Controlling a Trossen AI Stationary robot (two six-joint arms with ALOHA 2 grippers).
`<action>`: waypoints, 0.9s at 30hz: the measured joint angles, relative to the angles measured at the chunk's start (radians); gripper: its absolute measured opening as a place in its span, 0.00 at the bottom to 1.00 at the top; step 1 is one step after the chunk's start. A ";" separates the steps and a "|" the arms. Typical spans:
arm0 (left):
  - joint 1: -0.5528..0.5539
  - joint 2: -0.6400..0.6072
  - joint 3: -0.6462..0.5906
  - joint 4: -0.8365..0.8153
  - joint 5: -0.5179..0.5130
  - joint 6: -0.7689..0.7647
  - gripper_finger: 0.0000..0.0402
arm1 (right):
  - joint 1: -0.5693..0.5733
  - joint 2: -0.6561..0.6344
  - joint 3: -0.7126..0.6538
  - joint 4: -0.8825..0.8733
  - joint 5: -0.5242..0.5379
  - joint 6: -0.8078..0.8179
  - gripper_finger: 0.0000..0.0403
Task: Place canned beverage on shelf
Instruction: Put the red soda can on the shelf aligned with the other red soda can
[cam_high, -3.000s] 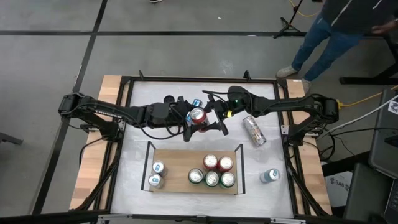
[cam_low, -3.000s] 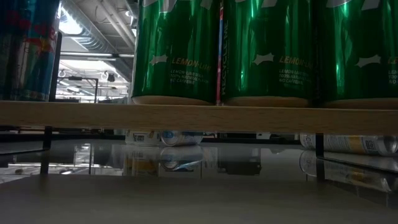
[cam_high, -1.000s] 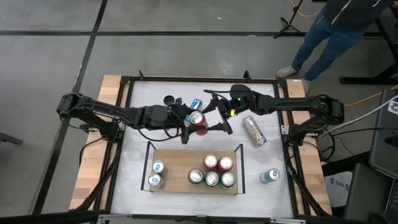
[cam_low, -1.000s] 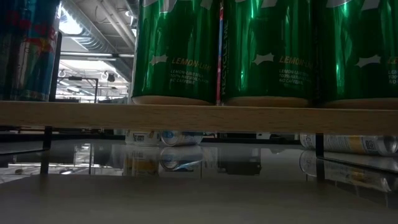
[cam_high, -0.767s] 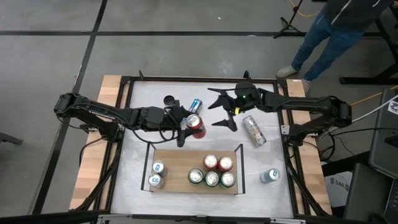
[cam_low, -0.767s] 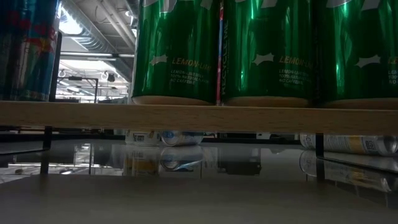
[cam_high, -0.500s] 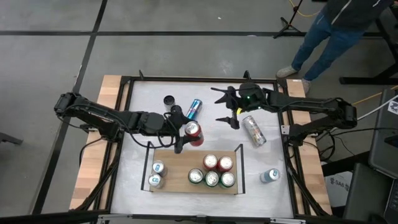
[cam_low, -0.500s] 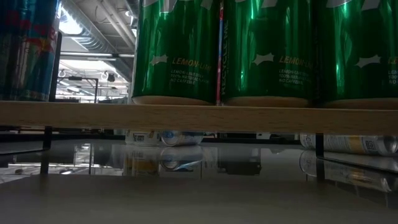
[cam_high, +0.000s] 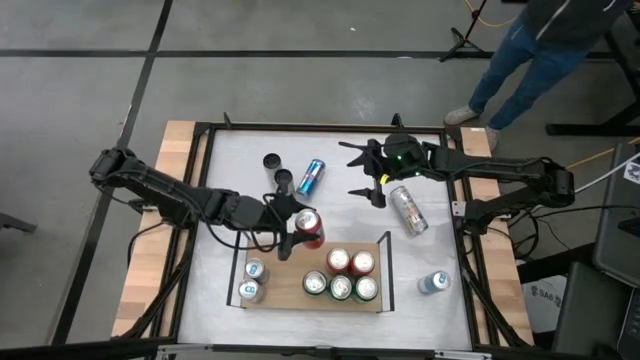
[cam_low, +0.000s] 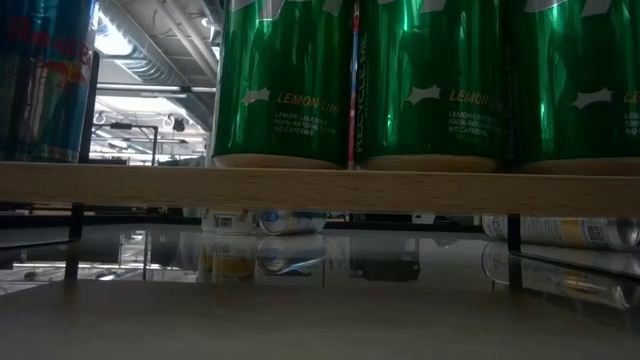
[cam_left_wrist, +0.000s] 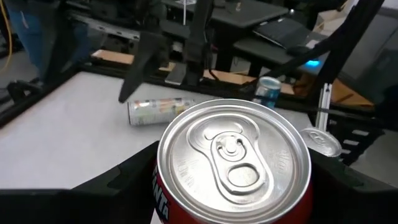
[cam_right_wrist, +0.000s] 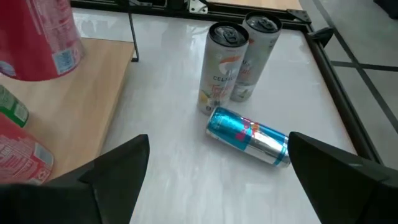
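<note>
The left claw (cam_high: 296, 232) is clamped on a red can (cam_high: 308, 227) and holds it just over the back edge of the shelf (cam_high: 283, 285), near its middle. The right claw (cam_high: 366, 172) hangs spread wide and empty near the counter's (cam_high: 225, 190) back edge. This looks like the putting-down step. Next, the can likely needs lowering, standing straight, onto bare wood beside the other cans (cam_high: 341, 276), then letting go.

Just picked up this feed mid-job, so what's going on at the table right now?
The left gripper holds a red can upright over the back edge of the wooden shelf, which already carries seven cans. The right gripper hangs open and empty near a silver can lying on the table.
</note>
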 joint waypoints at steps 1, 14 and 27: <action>-0.003 0.006 0.000 0.005 -0.001 -0.008 0.69 | 0.000 0.000 0.000 0.000 0.000 0.000 0.92; -0.039 0.079 0.001 -0.005 0.001 -0.062 0.69 | 0.000 0.000 0.000 0.001 0.000 0.000 0.92; -0.089 0.203 0.001 -0.002 -0.050 -0.116 0.69 | 0.000 0.001 0.000 0.001 0.000 0.000 0.92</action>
